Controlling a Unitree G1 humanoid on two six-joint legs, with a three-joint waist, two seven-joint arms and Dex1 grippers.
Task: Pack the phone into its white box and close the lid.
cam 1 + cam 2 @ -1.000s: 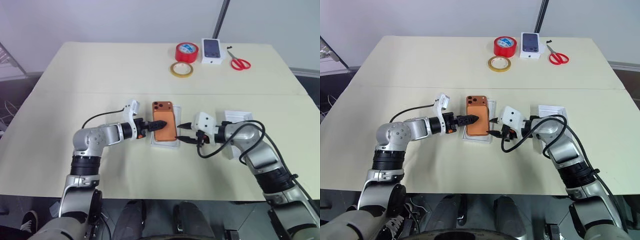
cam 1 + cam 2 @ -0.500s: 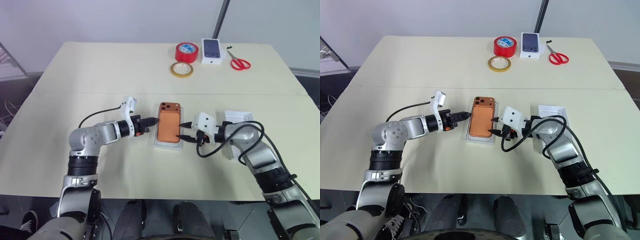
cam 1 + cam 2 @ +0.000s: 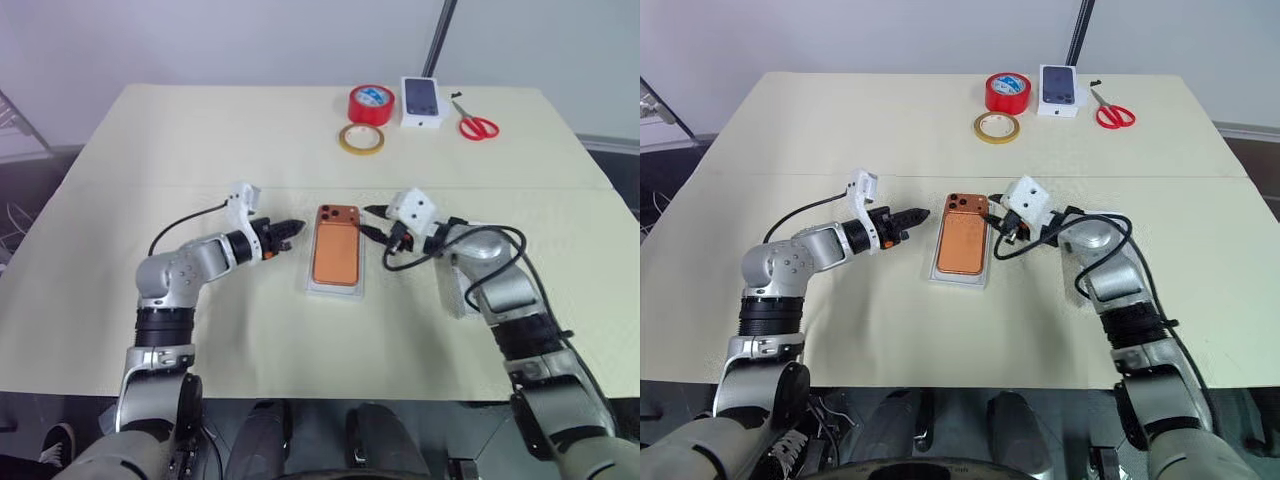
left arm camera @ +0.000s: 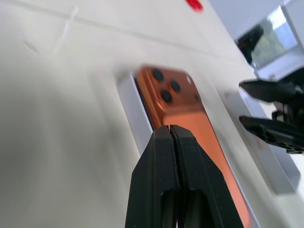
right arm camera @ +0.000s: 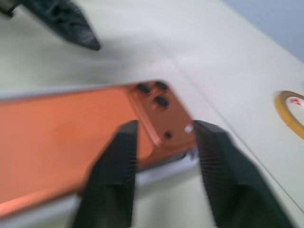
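The copper-orange phone (image 3: 336, 257) lies camera side up on the open white box (image 3: 335, 291) at mid-table, its camera end still up on the rim. My left gripper (image 3: 296, 227) is shut and empty, a short way left of the phone's camera end; in the left wrist view its fingers (image 4: 172, 142) press together. My right gripper (image 3: 366, 221) is open beside the phone's far right corner. In the right wrist view its fingers (image 5: 116, 156) straddle the camera corner of the phone (image 5: 71, 130) without gripping it. The white lid (image 3: 454, 288) lies on the right, partly hidden behind my right arm.
At the table's far edge stand a red tape roll (image 3: 373, 103), a yellow tape ring (image 3: 362, 139), a small white carton printed with a phone picture (image 3: 423, 101) and red-handled scissors (image 3: 479, 125).
My left gripper shut and drew back to the left. The phone came down onto the box. My right gripper moved to the phone's camera end and narrowed.
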